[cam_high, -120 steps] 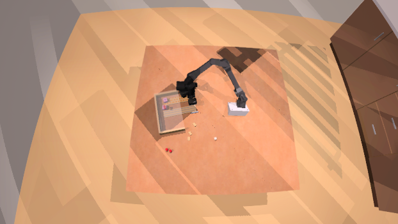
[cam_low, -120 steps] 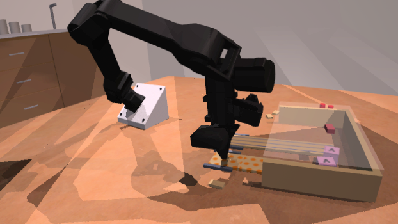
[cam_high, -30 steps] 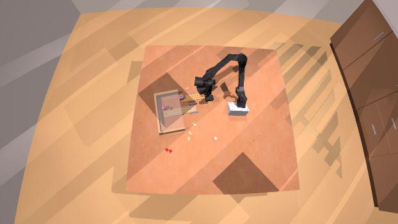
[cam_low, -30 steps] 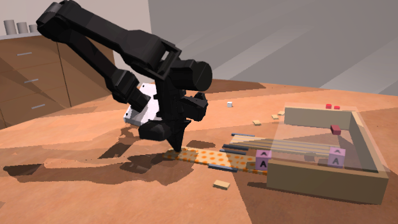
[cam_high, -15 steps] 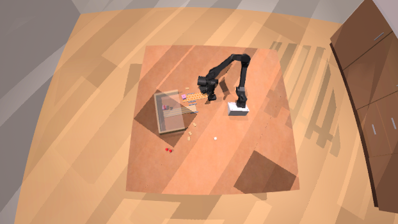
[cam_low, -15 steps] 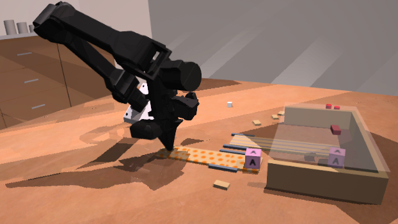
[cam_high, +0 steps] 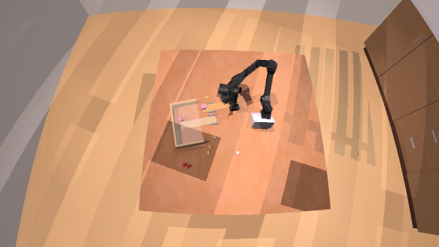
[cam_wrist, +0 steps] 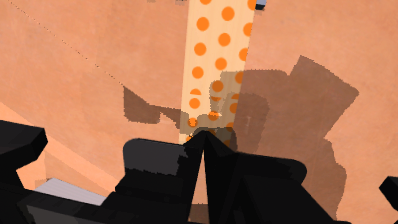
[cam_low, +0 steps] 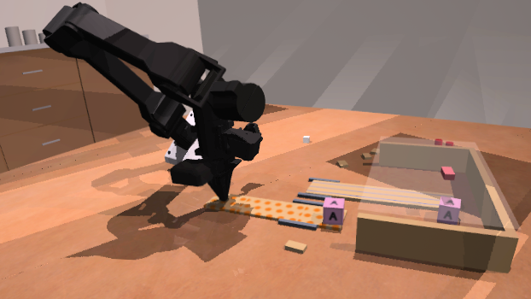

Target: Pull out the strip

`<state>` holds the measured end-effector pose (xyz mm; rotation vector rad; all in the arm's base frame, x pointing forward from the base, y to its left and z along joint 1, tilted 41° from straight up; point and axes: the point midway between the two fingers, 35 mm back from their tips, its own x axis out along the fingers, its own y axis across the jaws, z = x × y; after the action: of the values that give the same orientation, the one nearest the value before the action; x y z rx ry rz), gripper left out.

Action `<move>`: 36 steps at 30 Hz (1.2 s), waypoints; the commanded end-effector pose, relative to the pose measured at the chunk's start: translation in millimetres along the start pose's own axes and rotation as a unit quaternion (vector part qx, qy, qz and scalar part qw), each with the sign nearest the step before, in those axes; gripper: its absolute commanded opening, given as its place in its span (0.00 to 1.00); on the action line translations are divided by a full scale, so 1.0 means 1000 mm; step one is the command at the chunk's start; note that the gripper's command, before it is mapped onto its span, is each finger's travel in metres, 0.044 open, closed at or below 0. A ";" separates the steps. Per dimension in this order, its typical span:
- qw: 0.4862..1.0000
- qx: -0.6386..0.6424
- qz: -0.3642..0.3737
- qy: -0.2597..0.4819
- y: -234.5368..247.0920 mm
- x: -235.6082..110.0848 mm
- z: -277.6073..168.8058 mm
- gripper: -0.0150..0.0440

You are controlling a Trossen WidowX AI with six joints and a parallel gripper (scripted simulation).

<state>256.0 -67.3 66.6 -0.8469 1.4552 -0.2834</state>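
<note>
- Black parallel-jaw gripper (cam_low: 223,197): jaws pressed together, tips down on the near end of the orange-dotted tan strip (cam_low: 273,209), pinching nothing.
- Purple cube labelled "A" (cam_low: 333,210): on the far end of that strip, just outside the tray.
- Low tan open tray (cam_low: 427,243): holding a second purple "A" cube (cam_low: 448,210), a small red block (cam_low: 447,172), and one end of a pale striped strip (cam_low: 367,193).
</note>
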 end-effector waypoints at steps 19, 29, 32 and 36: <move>1.000 0.000 0.000 0.001 0.000 -0.002 0.000 0.25; 1.000 -0.003 0.003 0.015 0.000 -0.042 0.003 0.25; 0.999 -0.045 0.004 0.014 -0.001 -0.040 0.015 0.39; 0.997 -0.070 0.004 0.014 -0.002 -0.041 0.030 0.57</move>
<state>269.1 -36.2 97.1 -0.9145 1.4972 -0.2251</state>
